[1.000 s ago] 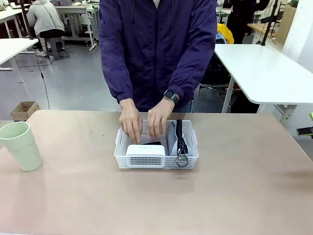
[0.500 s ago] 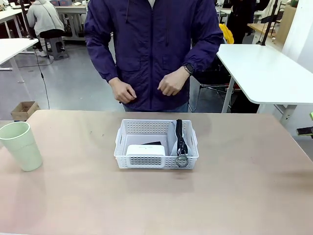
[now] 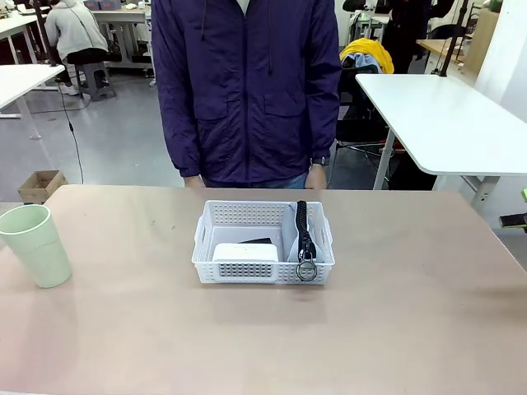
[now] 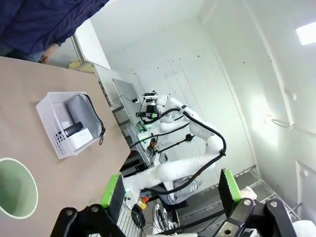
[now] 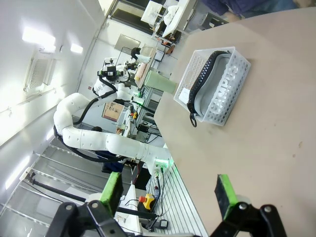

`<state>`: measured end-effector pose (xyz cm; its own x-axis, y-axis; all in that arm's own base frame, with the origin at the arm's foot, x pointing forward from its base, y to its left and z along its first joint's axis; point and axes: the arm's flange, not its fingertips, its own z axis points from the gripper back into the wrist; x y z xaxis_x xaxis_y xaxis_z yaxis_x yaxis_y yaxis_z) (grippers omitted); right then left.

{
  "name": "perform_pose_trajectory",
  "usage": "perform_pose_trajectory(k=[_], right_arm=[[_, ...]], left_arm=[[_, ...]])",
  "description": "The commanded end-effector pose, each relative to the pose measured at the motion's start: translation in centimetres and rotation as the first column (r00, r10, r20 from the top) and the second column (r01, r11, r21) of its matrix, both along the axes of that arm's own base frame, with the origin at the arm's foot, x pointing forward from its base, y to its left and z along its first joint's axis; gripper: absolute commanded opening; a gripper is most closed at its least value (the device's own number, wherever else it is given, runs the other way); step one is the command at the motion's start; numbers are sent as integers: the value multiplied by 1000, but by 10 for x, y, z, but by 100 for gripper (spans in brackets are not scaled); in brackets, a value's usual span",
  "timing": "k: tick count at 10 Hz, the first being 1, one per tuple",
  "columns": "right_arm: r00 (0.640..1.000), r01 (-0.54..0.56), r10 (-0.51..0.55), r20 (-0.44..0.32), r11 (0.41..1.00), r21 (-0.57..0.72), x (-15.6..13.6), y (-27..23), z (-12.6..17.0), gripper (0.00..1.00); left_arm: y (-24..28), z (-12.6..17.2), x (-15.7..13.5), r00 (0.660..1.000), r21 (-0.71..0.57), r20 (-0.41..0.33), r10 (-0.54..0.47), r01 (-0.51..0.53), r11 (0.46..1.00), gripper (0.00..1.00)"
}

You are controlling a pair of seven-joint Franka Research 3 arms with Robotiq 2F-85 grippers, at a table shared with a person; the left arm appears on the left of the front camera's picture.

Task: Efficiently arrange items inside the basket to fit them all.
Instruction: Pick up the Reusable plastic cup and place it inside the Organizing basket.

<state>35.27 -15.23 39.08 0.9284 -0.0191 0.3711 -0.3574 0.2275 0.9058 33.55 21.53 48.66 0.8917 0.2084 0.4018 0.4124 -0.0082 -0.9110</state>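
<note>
The white basket [image 3: 263, 257] sits mid-table. Inside it the white clock [image 3: 245, 251] lies at the front left, with the black stapler [image 3: 258, 241] just behind it. The grey pouch [image 3: 291, 239] stands on edge along the right wall, its zipper ring [image 3: 306, 270] hanging over the front rim. At the table's left edge, outside the basket, stands the pale green cup [image 3: 37, 244]. My left gripper [image 4: 171, 190] is open in the air, the cup [image 4: 15, 192] and basket [image 4: 55, 134] ahead of it. My right gripper [image 5: 168, 192] is open, far from the basket [image 5: 232, 94] and the pouch [image 5: 222, 89].
A person in a purple jacket [image 3: 247, 90] stands at the far edge, both hands down by the table edge. The tabletop [image 3: 395, 313] is bare around the basket. White tables [image 3: 436, 115] stand behind, and a cardboard box [image 3: 41, 185] is on the floor.
The person's hands have come out of the basket, risen to the chest, then dropped to the sides. The items in the basket and the cup have stayed put.
</note>
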Motion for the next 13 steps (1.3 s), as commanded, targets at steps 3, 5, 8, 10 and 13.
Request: perform_pose_trajectory(k=[3, 5, 8, 10, 13], right_arm=[[1000, -8, 8, 9, 1000, 1, -3, 1, 1, 100], [1000, -8, 8, 9, 1000, 1, -3, 1, 1, 100], [1000, -8, 8, 9, 1000, 1, -3, 1, 1, 100], [1000, -8, 8, 9, 1000, 1, -3, 1, 1, 100], [1000, -8, 8, 9, 1000, 1, -3, 1, 1, 100]], left_arm=[[1, 0, -1, 1000, 0, -1, 2, -2, 1000, 100], [20, 24, 3, 973, 190, 228, -32, -13, 982, 100], [58, -29, 4, 811, 468, 583, -55, -280, 838, 100], [61, -86, 3, 764, 567, 636, -107, -368, 737, 100], [81, -130, 28, 837, 606, 546, 29, -419, 676, 100]])
